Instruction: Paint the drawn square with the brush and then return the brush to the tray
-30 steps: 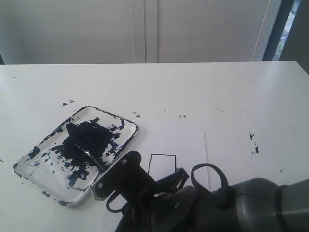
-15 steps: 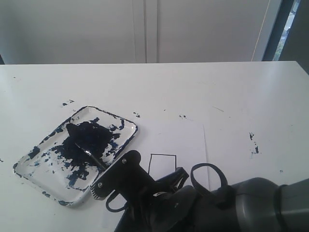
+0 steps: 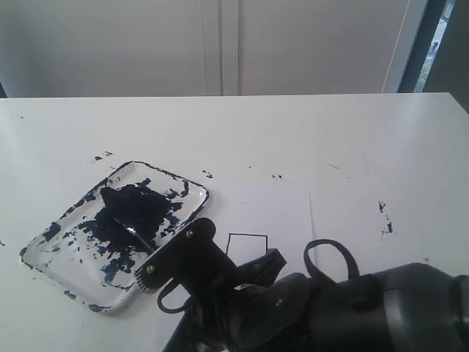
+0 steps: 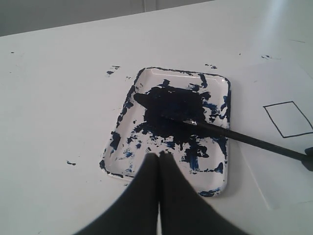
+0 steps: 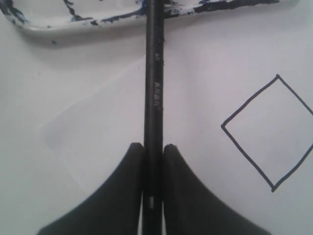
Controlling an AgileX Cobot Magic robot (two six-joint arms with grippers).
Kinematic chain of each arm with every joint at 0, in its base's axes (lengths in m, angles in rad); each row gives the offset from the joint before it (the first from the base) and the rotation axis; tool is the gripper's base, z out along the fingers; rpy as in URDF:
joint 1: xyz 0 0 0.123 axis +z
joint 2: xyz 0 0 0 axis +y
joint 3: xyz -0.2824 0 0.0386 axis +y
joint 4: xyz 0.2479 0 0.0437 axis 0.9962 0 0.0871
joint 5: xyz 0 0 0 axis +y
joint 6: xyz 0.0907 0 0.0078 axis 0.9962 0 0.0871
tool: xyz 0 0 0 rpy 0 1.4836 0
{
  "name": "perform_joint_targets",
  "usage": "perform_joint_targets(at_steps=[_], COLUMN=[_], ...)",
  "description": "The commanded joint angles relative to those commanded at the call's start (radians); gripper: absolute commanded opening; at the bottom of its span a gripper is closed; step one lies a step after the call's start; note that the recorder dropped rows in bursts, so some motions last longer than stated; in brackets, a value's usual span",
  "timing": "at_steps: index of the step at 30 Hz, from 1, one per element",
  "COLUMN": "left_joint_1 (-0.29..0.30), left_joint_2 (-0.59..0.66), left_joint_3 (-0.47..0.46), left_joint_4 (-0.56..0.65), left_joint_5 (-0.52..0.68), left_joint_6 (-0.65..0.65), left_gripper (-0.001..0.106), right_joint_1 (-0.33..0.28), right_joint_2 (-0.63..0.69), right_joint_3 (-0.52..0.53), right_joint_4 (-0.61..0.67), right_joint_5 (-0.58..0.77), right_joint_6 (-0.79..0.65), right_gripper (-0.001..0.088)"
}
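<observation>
The brush [image 3: 139, 236] lies with its bristle tip in the paint-smeared white tray [image 3: 189, 192] and its black handle running out over the rim. My right gripper [image 3: 158, 259] is shut on that handle just outside the tray; the right wrist view shows the handle [image 5: 153, 83] pinched between both fingers of the gripper [image 5: 153, 146]. The drawn square [image 3: 248, 246], white inside, sits on the paper just beside this gripper and is partly hidden by it. My left gripper [image 4: 159, 155] is held shut and empty away from the tray, apart from the brush [image 4: 234, 137] and the square [image 4: 288, 119].
A white paper sheet [image 3: 271, 205] lies right of the tray on the white table. Small dark paint specks [image 3: 385, 216] dot the table. A wall runs behind the table's far edge. My right arm's dark body [image 3: 352, 312] fills the lower right.
My right gripper's jaws have closed on the brush handle, and the gripper has shifted slightly to the left. The tray and the square have not moved.
</observation>
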Motion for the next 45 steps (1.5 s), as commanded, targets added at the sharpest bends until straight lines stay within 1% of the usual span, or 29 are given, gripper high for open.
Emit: perform_joint_targets(at_steps=[5, 14, 17, 21, 25, 28, 29, 33, 35, 39, 45], left_joint_1=[0.000, 0.000, 0.000, 0.000, 0.000, 0.000, 0.000, 0.000, 0.000, 0.000, 0.000], left_joint_2=[0.000, 0.000, 0.000, 0.005, 0.063, 0.091, 0.098, 0.105, 0.105, 0.105, 0.105], left_joint_3=[0.000, 0.000, 0.000, 0.000, 0.000, 0.000, 0.000, 0.000, 0.000, 0.000, 0.000], left_joint_4=[0.000, 0.000, 0.000, -0.029, -0.189, -0.206, -0.206, -0.206, -0.206, -0.206, -0.206], left_joint_5=[0.000, 0.002, 0.002, -0.006, -0.001, -0.001, -0.001, -0.001, -0.001, -0.006, -0.006], left_joint_6=[0.000, 0.000, 0.000, 0.002, 0.177, 0.203, 0.203, 0.205, 0.205, 0.205, 0.205], left_gripper=[0.000, 0.000, 0.000, 0.000, 0.000, 0.000, 0.000, 0.000, 0.000, 0.000, 0.000], right_joint_1=[0.000, 0.002, 0.002, 0.002, 0.002, 0.002, 0.002, 0.002, 0.002, 0.002, 0.000], right_joint_2=[-0.044, -0.147, -0.203, -0.305, -0.437, -0.507, -0.538, -0.588, -0.618, -0.665, -0.675], right_joint_3=[0.000, 0.008, 0.045, 0.115, 0.178, 0.191, 0.191, 0.191, 0.191, 0.191, 0.191], right_joint_4=[0.010, 0.010, 0.010, 0.010, 0.010, 0.010, 0.010, 0.010, 0.010, 0.010, 0.010], right_joint_5=[-0.009, -0.009, -0.011, -0.009, -0.040, -0.067, -0.088, -0.168, -0.204, -0.255, -0.242], right_joint_6=[-0.049, -0.072, -0.090, -0.101, -0.141, -0.149, -0.192, -0.232, -0.279, -0.326, -0.331], right_gripper=[0.0000, 0.0000, 0.0000, 0.0000, 0.0000, 0.0000, 0.0000, 0.0000, 0.0000, 0.0000, 0.0000])
